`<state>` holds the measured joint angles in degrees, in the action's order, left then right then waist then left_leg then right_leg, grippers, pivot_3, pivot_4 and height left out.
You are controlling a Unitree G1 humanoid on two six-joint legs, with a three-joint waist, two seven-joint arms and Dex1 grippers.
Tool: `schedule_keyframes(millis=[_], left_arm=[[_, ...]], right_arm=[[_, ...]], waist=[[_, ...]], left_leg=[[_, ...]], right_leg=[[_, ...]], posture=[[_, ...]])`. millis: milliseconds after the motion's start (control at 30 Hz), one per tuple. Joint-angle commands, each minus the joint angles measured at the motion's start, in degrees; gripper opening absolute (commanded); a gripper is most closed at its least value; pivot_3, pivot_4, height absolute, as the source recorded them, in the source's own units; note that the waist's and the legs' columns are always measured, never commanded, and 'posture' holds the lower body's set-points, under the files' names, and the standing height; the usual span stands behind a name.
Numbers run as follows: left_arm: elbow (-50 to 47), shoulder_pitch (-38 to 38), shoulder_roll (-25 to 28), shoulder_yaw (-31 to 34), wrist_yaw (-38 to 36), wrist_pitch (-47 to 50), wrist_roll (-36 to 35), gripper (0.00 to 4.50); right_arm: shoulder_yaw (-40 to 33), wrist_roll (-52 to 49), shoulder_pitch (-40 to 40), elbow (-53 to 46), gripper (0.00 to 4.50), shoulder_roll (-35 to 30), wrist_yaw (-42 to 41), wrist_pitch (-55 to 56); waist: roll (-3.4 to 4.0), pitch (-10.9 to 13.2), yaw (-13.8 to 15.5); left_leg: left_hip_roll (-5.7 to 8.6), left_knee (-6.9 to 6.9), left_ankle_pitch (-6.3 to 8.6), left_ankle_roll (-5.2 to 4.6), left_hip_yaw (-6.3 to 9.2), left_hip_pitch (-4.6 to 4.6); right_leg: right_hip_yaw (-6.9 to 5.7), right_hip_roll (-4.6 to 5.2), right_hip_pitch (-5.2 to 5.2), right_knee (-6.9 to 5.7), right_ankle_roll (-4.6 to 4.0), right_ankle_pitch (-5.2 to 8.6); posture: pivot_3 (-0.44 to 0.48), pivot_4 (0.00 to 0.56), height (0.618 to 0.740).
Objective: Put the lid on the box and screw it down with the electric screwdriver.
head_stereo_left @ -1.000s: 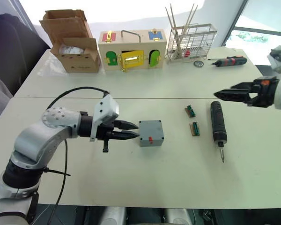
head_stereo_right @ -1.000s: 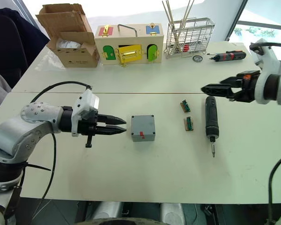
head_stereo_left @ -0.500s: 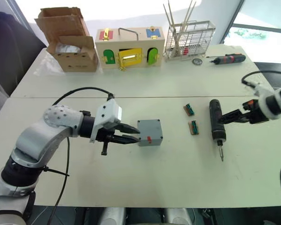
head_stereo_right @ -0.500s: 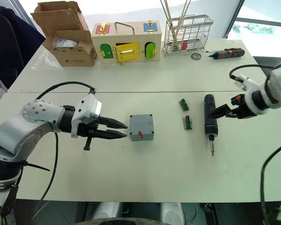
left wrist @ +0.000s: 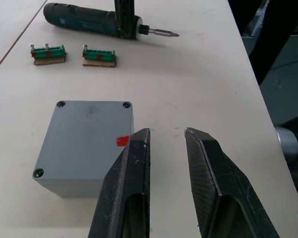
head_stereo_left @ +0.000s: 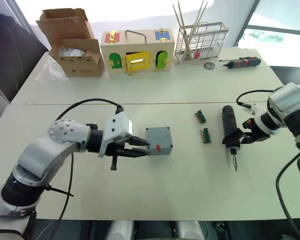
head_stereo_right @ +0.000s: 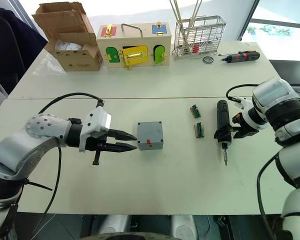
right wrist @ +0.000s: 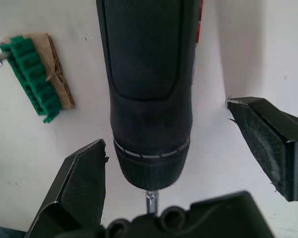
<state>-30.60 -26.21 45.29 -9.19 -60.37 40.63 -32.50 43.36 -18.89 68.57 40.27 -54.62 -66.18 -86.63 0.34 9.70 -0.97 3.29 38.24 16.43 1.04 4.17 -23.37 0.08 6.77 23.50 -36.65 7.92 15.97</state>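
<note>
Black and thick, the electric screwdriver (head_stereo_right: pixel 222 124) lies flat on the white counter (head_stereo_right: pixel 165 185), over on our right side. Its long body runs away from us, with the thin metal bit pointing back toward us. Our right gripper (right wrist: pixel 188 163) is down at the bit end. Its two fingers are spread wide, one on each side of the dark body, and they are not yet squeezing it. We think the next move is to close on it, so the fingers need to stay straight across the body.

The grey box (head_stereo_left: pixel 158 140) sits near the middle of the counter, well apart from the screwdriver. The lid (left wrist: pixel 92 119) already looks to be on top of it, with screw holes showing in its corners. A small red mark shows on the side facing us. Our left gripper (head_stereo_left: pixel 141 148) is just beside the box, on its left. The fingers are a little apart and hold nothing. One finger looks very close to the box side, but we cannot tell if it touches. So the left arm is nearer the box, and the right arm is nearer the screwdriver.

Now we count. We see one grey box, one lid and one big black screwdriver. Two small green strips (head_stereo_left: pixel 203 126) lie between the box and the screwdriver.
</note>
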Motion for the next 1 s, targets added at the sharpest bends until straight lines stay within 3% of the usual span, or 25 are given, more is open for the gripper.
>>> schedule_keyframes(millis=[33,167,200,433,633,767,933,1000], left_arm=[[-2.79,0.72,-0.54,-0.05,2.31,0.29,0.29,1.08],[-4.03,1.97,-0.59,0.29,4.27,1.06,-0.05,1.08],[-4.22,2.07,-0.59,0.27,4.6,1.19,-0.09,1.08],[-5.28,2.38,-1.22,0.72,7.74,2.05,-0.43,1.08],[-4.6,2.4,-1.04,0.63,8.32,1.44,-0.28,1.08],[-2.58,1.31,-0.37,0.71,7.22,0.55,0.53,1.08],[1.5,0.11,1.44,1.63,3.96,-1.02,0.68,1.08],[3.71,-0.93,1.75,2.12,2.7,-1.08,0.18,1.08]], right_arm=[[-0.03,3.45,1.91,5.8,4.48,3.55,-0.16,3.37],[3.91,7.43,1.49,7.96,4.48,5.33,-3.69,6.88],[4.69,8.32,1.32,8.15,3.98,5.44,-4.73,7.59],[8.85,12.99,-2.95,4.94,1.88,4.56,-9.87,9.77],[6.57,14.89,-7.03,1.86,1.82,2.28,-10.67,10.47],[-6.14,15.42,-4.07,4.93,1.82,2.59,-3.5,13.33],[-19.94,12.93,4.93,3.39,1.82,0.1,0.38,10.21],[-23.99,12.27,6.09,-0.77,1.82,-2.47,1.98,9.33]], waist=[[-0.11,-0.05,-0.05],[-0.45,-0.24,-0.1],[-0.51,-0.27,-0.07],[-0.63,-0.34,0.2],[-1.08,-0.63,1.03],[-1.36,-0.79,1.27],[-0.18,-0.11,0.93],[-0.12,-0.06,0.8]], left_leg=[[0.0,0.0,0.0,0.01,0.0,0.01],[0.0,0.04,-0.02,0.04,0.0,0.04],[0.0,0.05,-0.02,0.04,0.0,0.07],[0.0,0.05,-0.02,0.04,0.1,0.08],[0.03,0.04,-0.04,0.09,0.36,0.09],[0.03,0.04,-0.06,0.12,0.36,0.11],[0.14,0.03,-0.13,0.1,0.06,-0.04],[0.12,-0.12,-0.16,0.15,-0.17,-0.18]], right_leg=[[0.0,0.0,-0.01,-0.01,0.0,0.0],[-0.01,-0.01,-0.02,-0.03,0.0,0.0],[-0.01,-0.01,-0.07,-0.03,0.0,0.0],[-0.07,-0.01,-0.08,-0.07,0.0,0.0],[-0.22,-0.03,-0.22,-0.05,-0.01,0.01],[-0.23,-0.04,-0.35,0.11,-0.02,0.0],[0.02,0.05,-0.01,0.08,-0.19,-0.14],[0.02,0.05,0.54,-0.42,-0.17,-0.13]], posture=[[0.0,0.15,0.731],[0.0,0.15,0.731],[0.0,0.15,0.731],[0.0,0.15,0.731],[0.0,0.15,0.731],[0.0,0.15,0.731],[0.0,0.15,0.731],[0.0,0.15,0.731]])
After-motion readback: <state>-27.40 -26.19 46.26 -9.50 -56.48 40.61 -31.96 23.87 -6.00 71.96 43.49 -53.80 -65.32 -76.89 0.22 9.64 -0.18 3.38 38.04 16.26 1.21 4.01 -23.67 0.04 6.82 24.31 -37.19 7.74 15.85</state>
